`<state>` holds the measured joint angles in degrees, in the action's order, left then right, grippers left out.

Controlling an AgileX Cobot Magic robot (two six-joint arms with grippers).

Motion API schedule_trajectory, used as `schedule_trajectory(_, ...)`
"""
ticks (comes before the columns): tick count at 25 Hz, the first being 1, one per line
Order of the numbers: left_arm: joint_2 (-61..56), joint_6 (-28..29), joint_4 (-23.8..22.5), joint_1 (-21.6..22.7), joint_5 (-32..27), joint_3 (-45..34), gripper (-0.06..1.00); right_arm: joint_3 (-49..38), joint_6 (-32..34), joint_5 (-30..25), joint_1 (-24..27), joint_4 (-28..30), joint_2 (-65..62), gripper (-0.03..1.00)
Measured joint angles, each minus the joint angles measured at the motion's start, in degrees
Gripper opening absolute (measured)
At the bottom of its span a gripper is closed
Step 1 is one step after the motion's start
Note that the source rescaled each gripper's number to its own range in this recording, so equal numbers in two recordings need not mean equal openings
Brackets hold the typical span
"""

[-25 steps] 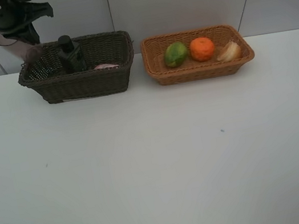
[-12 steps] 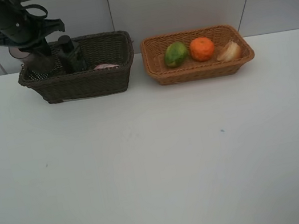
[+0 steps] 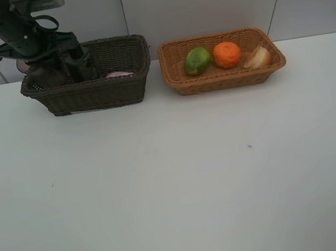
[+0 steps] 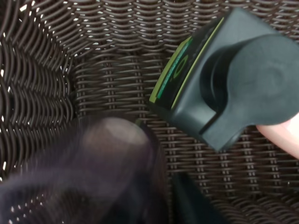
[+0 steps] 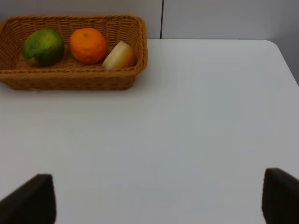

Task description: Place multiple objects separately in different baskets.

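My left gripper [image 3: 46, 67] is shut on the translucent mauve cup [image 4: 112, 156] and holds it low inside the left end of the dark brown basket [image 3: 94, 94]. The dark grey pump bottle [image 3: 82, 61] stands right beside the cup and also shows in the left wrist view [image 4: 229, 79]. The pink bottle [image 3: 120, 74] lies further right in that basket. The tan basket [image 3: 225, 79] holds the green fruit [image 3: 197, 60], the orange [image 3: 227, 54] and the red-yellow fruit [image 3: 257, 57]. My right gripper [image 5: 156, 200] is open and empty over bare table, out of the exterior view.
The white table [image 3: 177, 176] spreads in front of both baskets. A grey wall stands close behind them. The two baskets sit side by side with a narrow gap between them.
My left gripper has come down and slightly right with the mauve cup, from above the dark basket's left end to inside it beside the pump bottle.
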<state>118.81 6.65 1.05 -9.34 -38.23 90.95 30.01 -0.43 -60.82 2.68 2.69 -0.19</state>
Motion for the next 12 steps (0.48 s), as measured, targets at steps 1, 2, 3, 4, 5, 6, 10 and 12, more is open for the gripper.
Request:
schedule_trajectory(1,0.0,-0.47,0.0,0.0,0.0,0.0,0.25,0.0,0.0,0.0,0.0,0.0,0.0,0.88)
schedule_trajectory(2,0.0,-1.12,0.13,0.0,0.2,0.0,0.35,0.0,0.0,0.0,0.0,0.0,0.0,0.88)
schedule_trajectory(3,0.0,-1.66,0.16,0.0,0.2,0.0,0.47,0.0,0.0,0.0,0.0,0.0,0.0,0.88)
schedule_trajectory(4,0.0,-2.19,0.16,0.0,0.26,0.0,0.58,0.0,0.0,0.0,0.0,0.0,0.0,0.88)
schedule_trajectory(5,0.0,-2.48,0.16,0.0,0.34,0.0,0.67,0.0,0.0,0.0,0.0,0.0,0.0,0.88)
schedule_trajectory(6,0.0,-2.55,0.16,0.0,0.48,0.0,0.76,0.0,0.0,0.0,0.0,0.0,0.0,0.88)
schedule_trajectory(10,-0.55,-2.73,0.16,0.0,0.84,0.0,0.9,0.0,0.0,0.0,0.0,0.0,0.0,0.88)
schedule_trajectory(12,-1.12,-2.73,0.16,0.0,0.84,0.0,0.91,0.0,0.0,0.0,0.0,0.0,0.0,0.88)
